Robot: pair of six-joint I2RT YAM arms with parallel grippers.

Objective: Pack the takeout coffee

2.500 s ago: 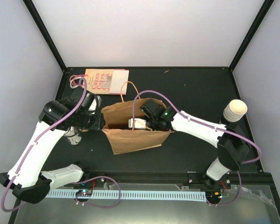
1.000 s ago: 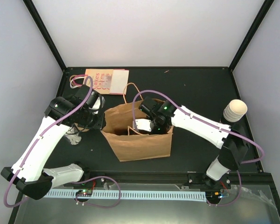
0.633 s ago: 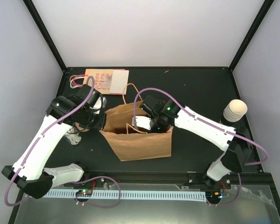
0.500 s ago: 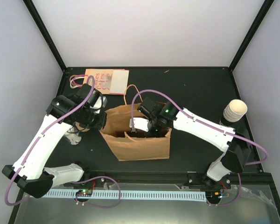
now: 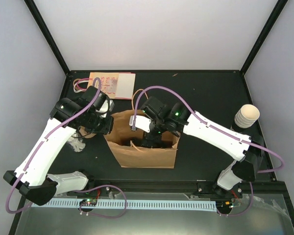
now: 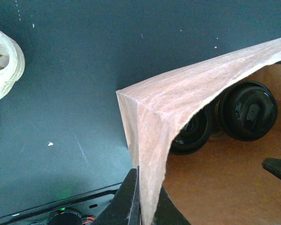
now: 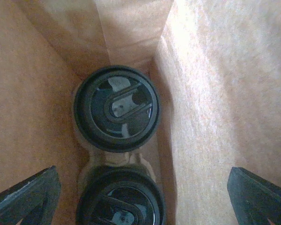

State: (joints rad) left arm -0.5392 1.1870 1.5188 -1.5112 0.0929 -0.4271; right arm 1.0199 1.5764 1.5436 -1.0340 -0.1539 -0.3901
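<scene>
Takeout coffee (image 7: 116, 108): two small paper cups under round black plastic lids are being seen upright, side by side on the floor of the bag. The cream cup walls are mostly being hidden.
Brown paper bag (image 5: 146, 152): the tall kraft-paper carrier is being held upright in the middle of the black table (image 5: 206, 93), with its mouth open upward.
Left gripper (image 6: 145, 208): it is clenched on the bag's left rim, the paper corner being pinched so that the mouth is being held open.
Right gripper (image 7: 141, 185): it is released. Its fingers (image 7: 25, 194) are being held wide apart inside the bag above the lids, and nothing is being gripped.
Stage: the cups are judged to be set down already, with the right arm's exit and the rim's release not yet done.
Risk, withdrawal: the spread fingers could be snagged on a paper wall, so the bag would be dragged up or tipped and the cups toppled.
Risk, rim: if the pinched corner is being pulled while the right arm is inside, the paper could be torn or the bag skewed.
Risk, lids: a low finger could be knocked against a lid, and coffee could be spilled.
Surroundings: a stack of lidless cream paper cups (image 5: 247, 116) is being seen at the right, well apart. A flat printed paper bag (image 5: 108, 84) is lying at the far left.
</scene>
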